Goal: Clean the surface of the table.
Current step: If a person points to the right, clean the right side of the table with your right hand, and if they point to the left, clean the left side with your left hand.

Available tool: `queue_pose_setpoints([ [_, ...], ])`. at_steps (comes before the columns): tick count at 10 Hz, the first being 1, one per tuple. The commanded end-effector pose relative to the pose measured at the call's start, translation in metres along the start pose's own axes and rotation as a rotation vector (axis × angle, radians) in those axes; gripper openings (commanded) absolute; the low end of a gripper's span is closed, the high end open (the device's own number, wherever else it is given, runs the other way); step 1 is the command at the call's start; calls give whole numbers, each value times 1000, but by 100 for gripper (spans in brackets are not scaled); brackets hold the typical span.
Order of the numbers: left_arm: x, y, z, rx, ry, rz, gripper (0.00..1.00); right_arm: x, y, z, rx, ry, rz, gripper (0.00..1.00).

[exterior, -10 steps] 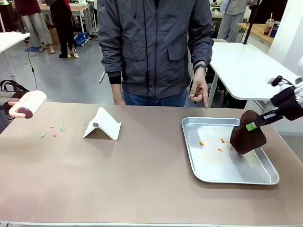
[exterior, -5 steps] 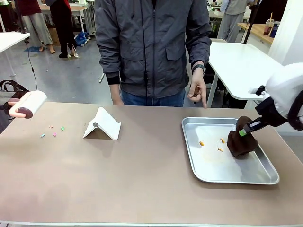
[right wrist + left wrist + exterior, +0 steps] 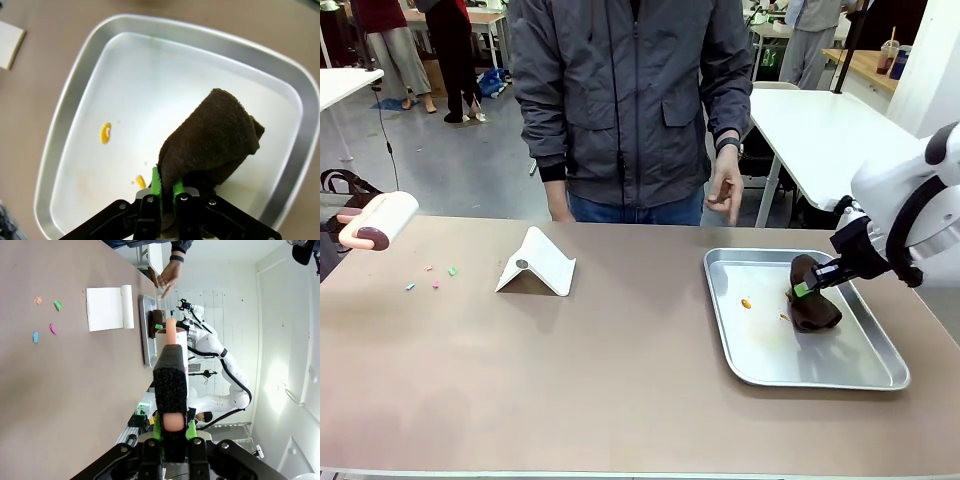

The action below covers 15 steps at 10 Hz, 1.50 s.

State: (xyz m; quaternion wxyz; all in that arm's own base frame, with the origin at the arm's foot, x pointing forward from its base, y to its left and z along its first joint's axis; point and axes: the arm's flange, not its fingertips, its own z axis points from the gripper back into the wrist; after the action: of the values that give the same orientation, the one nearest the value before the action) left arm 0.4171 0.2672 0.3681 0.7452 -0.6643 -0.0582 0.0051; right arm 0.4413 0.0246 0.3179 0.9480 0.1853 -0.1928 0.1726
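Right jaws clamp brown cloth (image 3: 812, 305), left jaws a roller (image 3: 380, 220); taupe table (image 3: 620, 380) bears coloured scraps (image 3: 451, 270).

A silver tray (image 3: 790, 355) lies near the right edge of the table (image 3: 620, 390). The right gripper (image 3: 804, 289), clamped on a brown cloth (image 3: 817, 314), rests it on the tray floor beside orange bits (image 3: 746, 303). A white folded stand (image 3: 535, 262) sits toward the far edge, with coloured scraps (image 3: 432, 276) to its left and a lint roller (image 3: 382, 220) over the far left corner.

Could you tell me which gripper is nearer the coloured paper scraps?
Left: the left gripper is near the scraps; the right gripper is far across, over the tray.
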Motion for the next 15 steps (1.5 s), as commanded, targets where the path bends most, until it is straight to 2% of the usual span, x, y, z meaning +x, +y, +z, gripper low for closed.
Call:
queue_pose_setpoints([
  [1, -1, -3, 1, -2, 2, -4, 16, 4, 1, -16, 106, -14, 6, 9],
  [4, -1, -3, 1, -2, 2, -4, 16, 7, 16, -34, 222, 44, 18, 9],
  [7, -1, -3, 1, -2, 2, -4, 16, 14, 41, -43, 297, 50, 73, 9],
  [12, -1, -3, 1, -2, 2, -4, 16, 16, 57, -61, 261, 113, 134, 9],
  [15, -1, -3, 1, -2, 2, -4, 16, 11, 53, -82, 130, 159, 142, 9],
])
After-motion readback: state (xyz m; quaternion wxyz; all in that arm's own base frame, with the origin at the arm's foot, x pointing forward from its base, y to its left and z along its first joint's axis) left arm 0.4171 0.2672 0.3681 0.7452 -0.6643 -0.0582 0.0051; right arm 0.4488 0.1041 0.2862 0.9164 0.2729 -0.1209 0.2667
